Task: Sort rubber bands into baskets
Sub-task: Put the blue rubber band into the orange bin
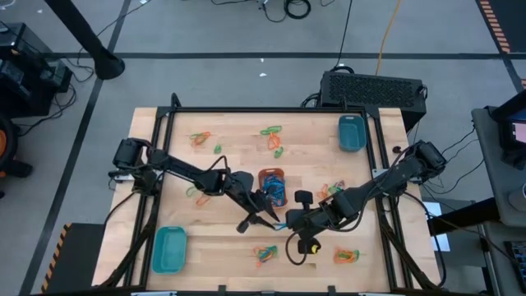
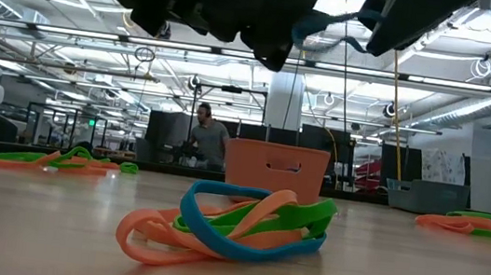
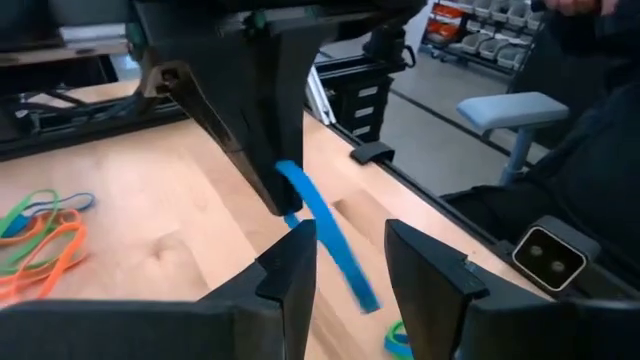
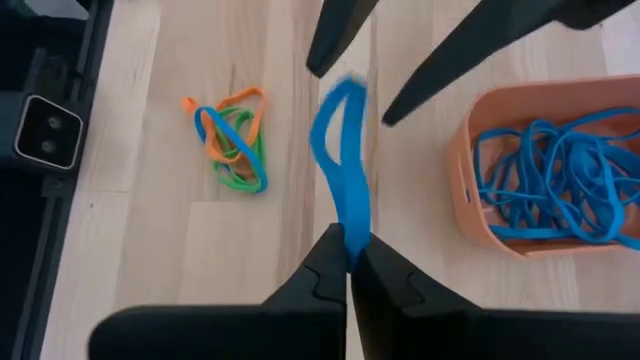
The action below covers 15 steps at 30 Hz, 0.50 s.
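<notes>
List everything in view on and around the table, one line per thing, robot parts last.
orange basket: one, table centre, holding blue rubber bands
teal baskets: two, one at the far right, one at the near left
loose rubber bands: several mixed orange, green and blue clumps scattered over the table, e.g.
held blue band: one, pinched in the right claw, hanging above the table beside the orange basket
table: one, light wood
person: one, in the room behind
left claw: open, at the held band
right claw: shut on the band
</notes>
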Available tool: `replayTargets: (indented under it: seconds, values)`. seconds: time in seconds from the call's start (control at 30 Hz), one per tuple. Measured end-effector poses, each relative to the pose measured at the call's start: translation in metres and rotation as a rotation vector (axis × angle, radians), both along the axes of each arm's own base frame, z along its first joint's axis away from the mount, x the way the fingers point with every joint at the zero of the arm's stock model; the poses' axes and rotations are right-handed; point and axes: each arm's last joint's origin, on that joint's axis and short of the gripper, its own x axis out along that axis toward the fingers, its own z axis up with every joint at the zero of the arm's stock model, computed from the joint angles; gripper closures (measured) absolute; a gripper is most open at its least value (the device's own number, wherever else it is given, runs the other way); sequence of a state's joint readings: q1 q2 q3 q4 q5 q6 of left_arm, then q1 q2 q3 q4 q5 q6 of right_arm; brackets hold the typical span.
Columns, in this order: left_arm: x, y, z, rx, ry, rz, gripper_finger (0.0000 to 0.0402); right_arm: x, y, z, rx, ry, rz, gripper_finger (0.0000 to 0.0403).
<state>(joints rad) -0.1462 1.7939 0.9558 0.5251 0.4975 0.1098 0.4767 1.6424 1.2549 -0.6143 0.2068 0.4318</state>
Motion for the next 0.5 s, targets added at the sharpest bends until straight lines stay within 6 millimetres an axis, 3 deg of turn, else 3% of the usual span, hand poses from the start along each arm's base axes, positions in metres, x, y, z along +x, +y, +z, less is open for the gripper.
replayTargets:
  seconds: [0.5]
  values:
    - [-0.0007, 0.0021, -0.0057, 0.033, 0.058, 0.067, 0.0274, 0.0055, -0.0098, 0.0005, -0.014, -0.011, -0.014, 0.0402]
